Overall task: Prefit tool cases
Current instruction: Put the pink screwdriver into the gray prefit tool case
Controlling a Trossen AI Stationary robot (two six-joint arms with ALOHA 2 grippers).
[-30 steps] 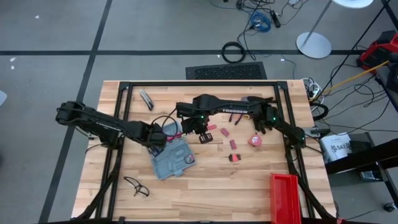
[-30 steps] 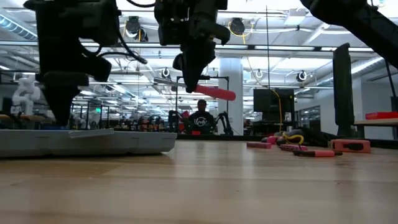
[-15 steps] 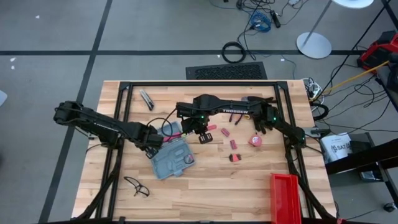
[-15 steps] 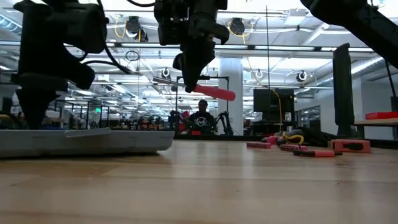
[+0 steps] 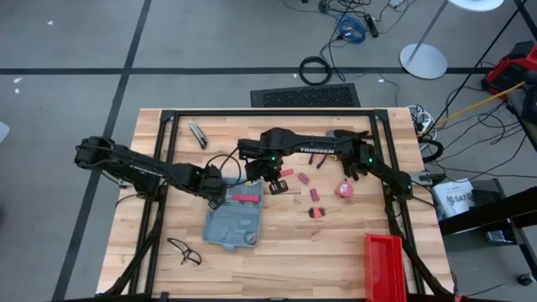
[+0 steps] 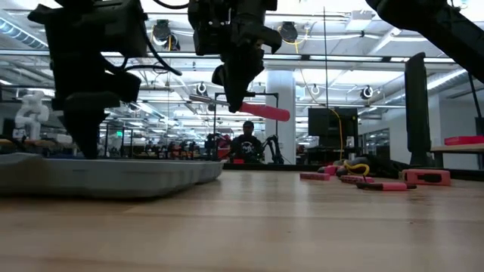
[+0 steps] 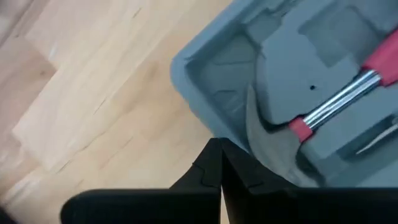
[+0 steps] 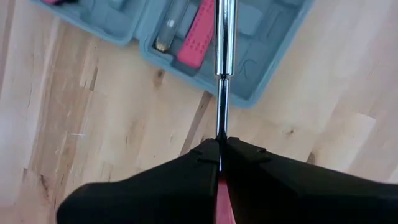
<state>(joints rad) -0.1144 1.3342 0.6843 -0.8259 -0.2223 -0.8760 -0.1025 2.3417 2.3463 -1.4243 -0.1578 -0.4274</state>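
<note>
Change since half a second back: the tool case (image 5: 235,221) has turned straighter. Before, it was already open but turned at an angle; now both halves lie straighter on the table (image 5: 336,252), and a red-handled tool (image 5: 245,198) shows in the half nearest the arms. In the low view the case edge (image 6: 113,177) reads longer and lower than it did. My left gripper (image 5: 220,190) has shifted back toward the case's upper-left corner. Right arm hasn't moved.

Using the case as landmark:
- Left gripper sits at the case's far-left corner, fingers clenched together with nothing between them. Left wrist view has the fingertips (image 7: 217,163) just over the case rim (image 7: 186,68); contact or a small gap, I can't tell from here.
- Right gripper (image 5: 270,178) is just beyond the case's far edge, up off the table, clamped on a screwdriver (image 6: 253,110) with a red handle. In the right wrist view its steel shaft (image 8: 222,37) points out over the open tray (image 8: 261,43).
- Case sits left of table centre. Long axis runs from the grippers toward the near table edge, leaning slightly left; the hinge line runs across the middle.
- Loose red pieces (image 5: 315,195) lie to the case's right, well apart. Red bin (image 5: 384,267) is further right, at the near edge. Glasses (image 5: 183,250) lie near the case's near-left corner.
</note>
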